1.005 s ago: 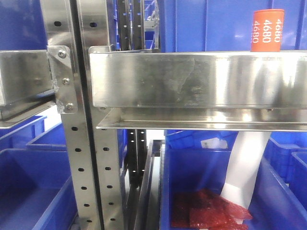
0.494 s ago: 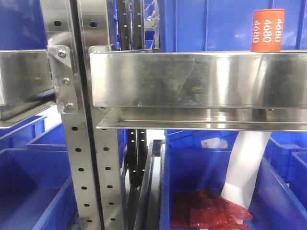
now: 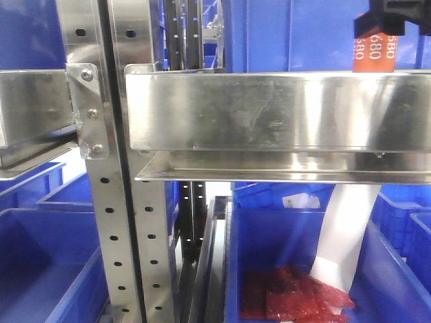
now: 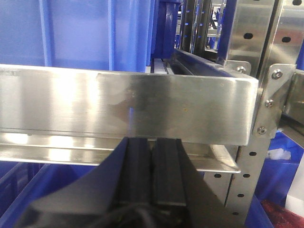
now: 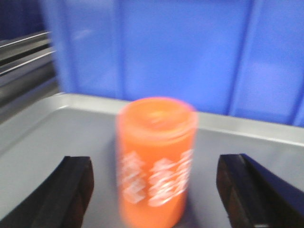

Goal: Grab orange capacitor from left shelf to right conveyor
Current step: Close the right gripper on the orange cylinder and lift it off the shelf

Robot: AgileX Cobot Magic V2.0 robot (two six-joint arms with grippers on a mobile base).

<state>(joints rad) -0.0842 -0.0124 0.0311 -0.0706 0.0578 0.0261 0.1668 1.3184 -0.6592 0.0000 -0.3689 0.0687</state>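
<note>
The orange capacitor [image 5: 156, 156] stands upright on the shelf's [image 3: 269, 111] grey surface [image 5: 57, 123], just in front of a blue bin [image 5: 190, 57] that sits at the back of the shelf. The right claw [image 5: 154, 164] is open. Its black fingers [image 5: 71, 190] flank the capacitor, one on each side, and clear gaps show between them and it. From the front, the claw's dark body covers the capacitor's top above the shelf's steel front rail [image 3: 269, 111]. The left claw [image 4: 152, 147] points forward, off to the left of that rail, its two fingers pressed together with nothing between them. Under the shelf, another blue bin [image 3: 242, 269] holds red packets [image 3: 289, 299].
</note>
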